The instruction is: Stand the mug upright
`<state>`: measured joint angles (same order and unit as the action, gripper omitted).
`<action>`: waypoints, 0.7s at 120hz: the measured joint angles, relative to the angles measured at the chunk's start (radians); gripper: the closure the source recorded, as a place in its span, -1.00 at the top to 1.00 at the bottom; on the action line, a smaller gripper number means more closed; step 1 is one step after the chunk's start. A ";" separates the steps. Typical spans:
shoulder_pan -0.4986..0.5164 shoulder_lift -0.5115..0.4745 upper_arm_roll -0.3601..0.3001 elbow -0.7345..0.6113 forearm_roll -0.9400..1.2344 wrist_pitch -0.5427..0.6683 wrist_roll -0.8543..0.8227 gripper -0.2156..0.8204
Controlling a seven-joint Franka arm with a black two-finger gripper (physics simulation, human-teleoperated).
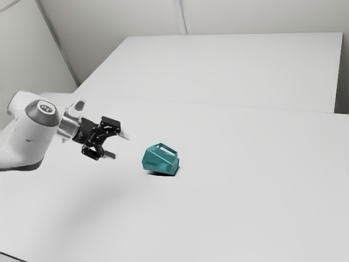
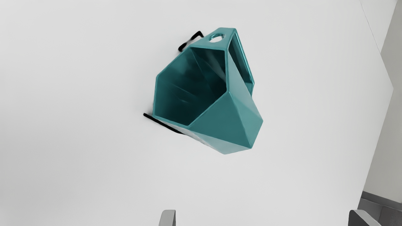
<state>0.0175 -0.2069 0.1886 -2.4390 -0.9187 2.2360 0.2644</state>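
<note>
Above the table, left of centre in the exterior view, my gripper (image 1: 121, 146) stands open, its fingers apart with nothing between them. A teal faceted mug (image 1: 160, 160) lies on its side on the table, a short way beyond the fingertips toward the exterior view's right, its handle on the upper side. In the wrist view the mug (image 2: 226, 116) shows its dark hollow inside and its open rim, with the handle alongside. My gripper (image 2: 262, 218) has its two fingertips wide apart there, with a gap between them and the mug. Part of the mug's underside is hidden.
The white table (image 1: 245, 207) extends around the mug. Behind it, in the exterior view, lies another white surface (image 1: 234, 71) with walls beyond. A table edge and grey floor (image 2: 389, 215) appear in the wrist view.
</note>
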 joint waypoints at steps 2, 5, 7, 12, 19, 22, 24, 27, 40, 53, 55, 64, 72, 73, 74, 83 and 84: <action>0.000 0.009 0.015 0.001 -0.008 -0.004 0.013 0.58; 0.000 0.024 0.037 0.001 -0.021 -0.013 0.033 0.58; 0.001 0.034 0.051 0.002 -0.028 -0.019 0.047 0.58; 0.003 0.062 0.080 0.004 -0.045 -0.039 0.082 0.58; 0.005 0.110 0.105 0.017 -0.065 -0.069 0.132 0.58; 0.006 0.127 0.111 0.024 -0.072 -0.082 0.154 0.58; 0.006 0.136 0.114 0.027 -0.076 -0.090 0.168 0.58; 0.005 0.147 0.120 0.033 -0.084 -0.103 0.189 0.58; -0.002 0.186 0.149 0.058 -0.124 -0.162 0.279 0.58; 0.001 0.237 0.169 0.102 -0.144 -0.220 0.359 0.58; 0.002 0.247 0.172 0.112 -0.146 -0.230 0.370 0.58; 0.002 0.286 0.186 0.150 -0.156 -0.272 0.418 0.57; 0.002 0.312 0.191 0.173 -0.167 -0.313 0.457 0.57; 0.001 0.315 0.192 0.174 -0.169 -0.318 0.461 0.57; 0.000 0.318 0.194 0.175 -0.170 -0.324 0.466 0.57; -0.001 0.338 0.204 0.183 -0.178 -0.369 0.503 0.57; -0.001 0.339 0.204 0.185 -0.178 -0.374 0.507 0.57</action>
<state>0.0168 0.1321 0.3931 -2.2541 -1.0968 1.8624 0.7712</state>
